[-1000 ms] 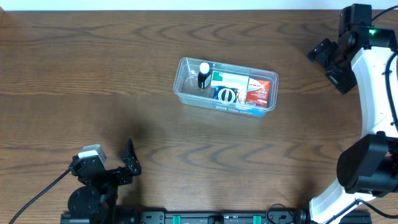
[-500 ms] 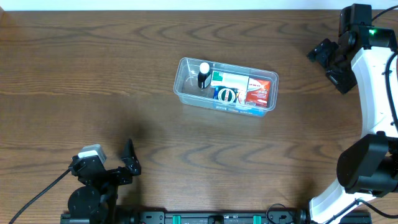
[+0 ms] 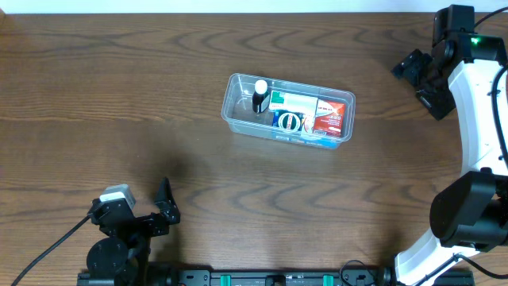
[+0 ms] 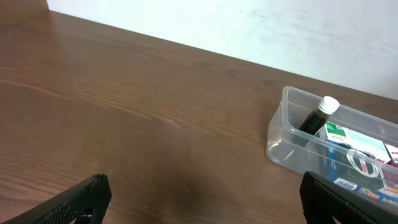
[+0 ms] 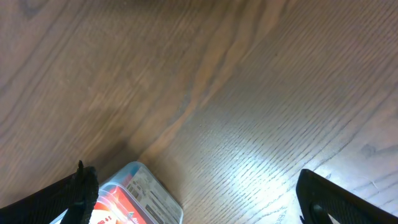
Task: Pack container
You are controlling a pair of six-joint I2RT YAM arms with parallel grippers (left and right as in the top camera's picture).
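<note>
The clear plastic container sits mid-table. In it are a black bottle with a white cap, a green and white box, a blue box and a red box. The container also shows in the left wrist view and its corner in the right wrist view. My left gripper is open and empty near the front left edge, far from the container. My right gripper is open and empty at the far right, above the table beside the container.
The wood table spreads around the container. A white wall stands behind the far edge. The right arm's white links run along the right side.
</note>
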